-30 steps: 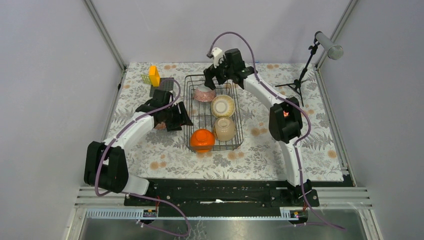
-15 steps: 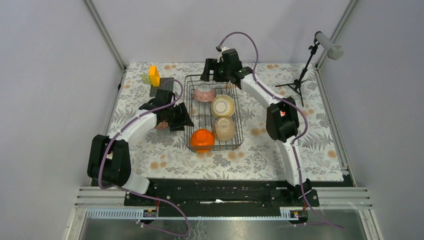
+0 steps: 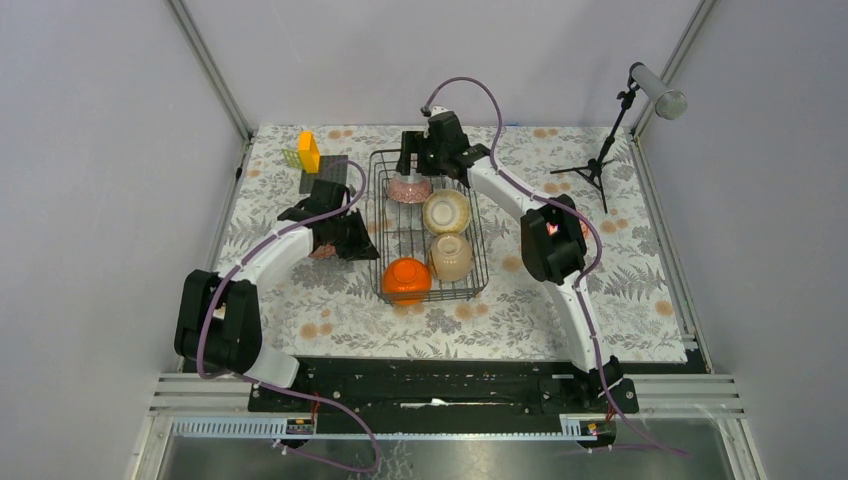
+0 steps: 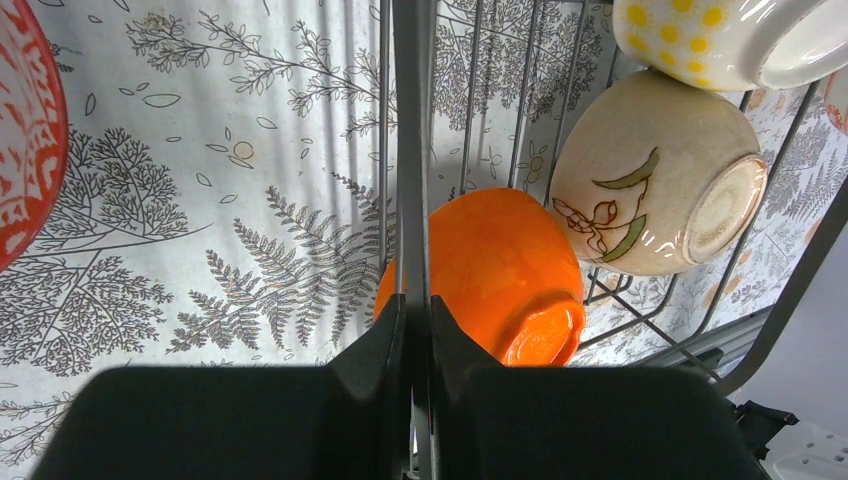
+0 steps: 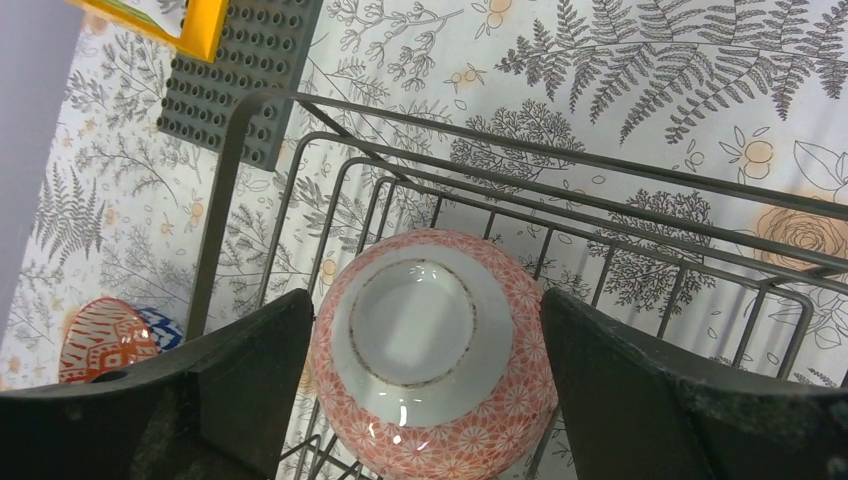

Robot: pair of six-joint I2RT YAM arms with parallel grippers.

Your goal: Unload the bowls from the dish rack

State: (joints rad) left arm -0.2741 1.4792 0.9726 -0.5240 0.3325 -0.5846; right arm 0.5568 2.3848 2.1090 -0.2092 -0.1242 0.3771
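Observation:
The black wire dish rack (image 3: 476, 232) stands mid-table with an orange bowl (image 3: 405, 279), a beige bowl (image 3: 450, 256), a cream dotted bowl (image 3: 445, 211) and a pinkish bowl (image 3: 409, 188) in it, all four of them upside down. My left gripper (image 4: 413, 305) is shut on the rack's left side wire (image 4: 413, 150), with the orange bowl (image 4: 490, 270) just beyond it. My right gripper (image 5: 428, 375) hangs open over the rack's far end, one finger on each side of the overturned pinkish bowl (image 5: 432, 340).
A red-patterned bowl (image 5: 98, 340) sits on the cloth left of the rack, under the left arm, and a blue one beyond the rack's far end, toward the right. A grey studded plate (image 3: 330, 168) with a yellow block (image 3: 308, 151) lies at the far left. A microphone stand (image 3: 600, 160) is at the far right.
The left gripper has shut on the rack's side wire. The right arm has swung left and down, so its open fingers now straddle the pinkish bowl.

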